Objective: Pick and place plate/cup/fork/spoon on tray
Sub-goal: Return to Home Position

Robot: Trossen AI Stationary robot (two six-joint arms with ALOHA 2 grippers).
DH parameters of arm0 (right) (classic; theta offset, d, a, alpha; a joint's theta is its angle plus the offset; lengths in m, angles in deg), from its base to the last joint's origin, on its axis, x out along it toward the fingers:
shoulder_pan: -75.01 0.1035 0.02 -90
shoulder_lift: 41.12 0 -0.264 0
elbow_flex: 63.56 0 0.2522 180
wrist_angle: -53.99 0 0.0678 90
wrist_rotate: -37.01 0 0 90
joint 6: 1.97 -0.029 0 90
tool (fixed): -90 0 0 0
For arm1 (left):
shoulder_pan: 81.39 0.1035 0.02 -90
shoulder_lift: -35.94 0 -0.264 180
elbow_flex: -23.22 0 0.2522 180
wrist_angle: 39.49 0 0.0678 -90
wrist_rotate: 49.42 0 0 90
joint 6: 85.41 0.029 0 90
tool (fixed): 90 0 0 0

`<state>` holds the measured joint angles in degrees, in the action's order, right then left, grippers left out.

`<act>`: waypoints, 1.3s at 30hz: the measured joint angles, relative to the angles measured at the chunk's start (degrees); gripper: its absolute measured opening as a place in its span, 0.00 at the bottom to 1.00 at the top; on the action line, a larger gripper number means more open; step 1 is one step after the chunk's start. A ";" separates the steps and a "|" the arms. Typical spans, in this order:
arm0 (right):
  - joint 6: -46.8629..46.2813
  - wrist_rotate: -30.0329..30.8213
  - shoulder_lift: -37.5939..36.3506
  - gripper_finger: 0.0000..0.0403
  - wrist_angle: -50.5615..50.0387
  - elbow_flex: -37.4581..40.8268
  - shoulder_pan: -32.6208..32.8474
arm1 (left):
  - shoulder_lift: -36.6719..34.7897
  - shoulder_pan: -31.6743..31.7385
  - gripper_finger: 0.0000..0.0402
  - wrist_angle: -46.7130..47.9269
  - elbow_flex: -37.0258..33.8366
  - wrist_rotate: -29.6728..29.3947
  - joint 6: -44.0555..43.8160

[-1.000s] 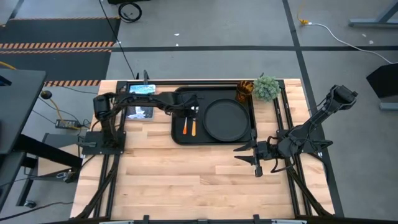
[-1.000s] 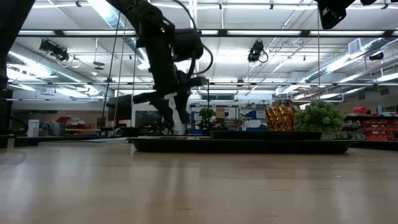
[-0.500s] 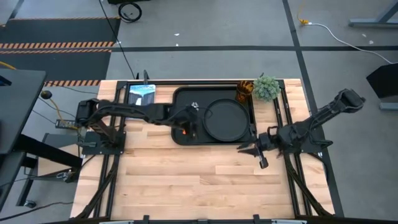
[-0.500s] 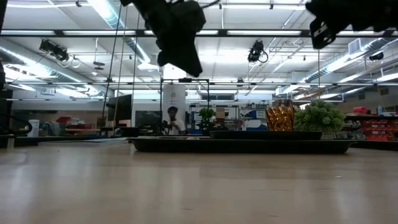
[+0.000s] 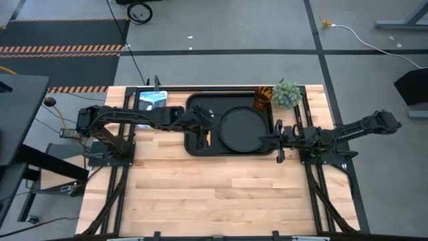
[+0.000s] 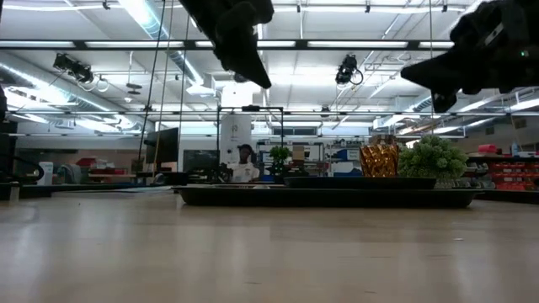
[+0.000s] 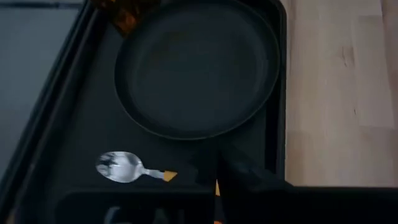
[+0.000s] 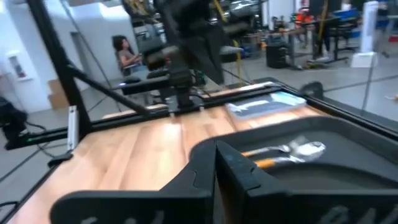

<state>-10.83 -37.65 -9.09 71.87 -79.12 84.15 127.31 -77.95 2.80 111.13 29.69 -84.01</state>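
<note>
The black tray [image 5: 194,148] lies on the table's far half. The round black plate [image 5: 244,128] rests flat on its right part. The spoon [image 7: 126,167] lies on the tray's left part, and beside it an orange handle [image 7: 216,186] shows, mostly hidden by my finger. The amber cup [image 5: 262,98] stands at the tray's far right corner. My left gripper [image 5: 200,130] hangs shut and empty high above the tray's left part. My right gripper [image 5: 277,139] is shut and empty by the tray's right rim, above the table.
A green potted plant [image 5: 287,94] stands right of the cup at the far edge. A blue-white picture card [image 5: 152,98] lies left of the tray. Bare wood fills the table's near half. A person [image 8: 124,53] shows in the room beyond.
My left gripper has risen from the tray's left part, where the cutlery lies, to well above it. My right gripper has gone from the table's near right area toward the far edge, up to the tray's right rim. Plate, cup and cutlery have stayed put.
</note>
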 joint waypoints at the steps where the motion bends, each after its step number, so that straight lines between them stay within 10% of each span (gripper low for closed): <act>1: -0.56 0.04 -0.94 0.05 -0.01 0.93 -0.50 | -0.42 0.14 0.02 0.15 0.00 0.03 0.85; 11: -1.13 1.57 -7.81 0.02 -8.90 1.35 -2.31 | -5.82 0.35 0.03 -2.66 -1.80 0.18 5.73; 39: 3.47 1.50 -8.06 0.08 -9.41 1.31 -2.29 | -6.22 -8.59 0.07 -19.97 -2.38 0.27 -14.63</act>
<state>-7.36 -36.15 -17.15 62.47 -77.81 81.86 121.09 -86.54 -17.17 108.75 29.96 -98.64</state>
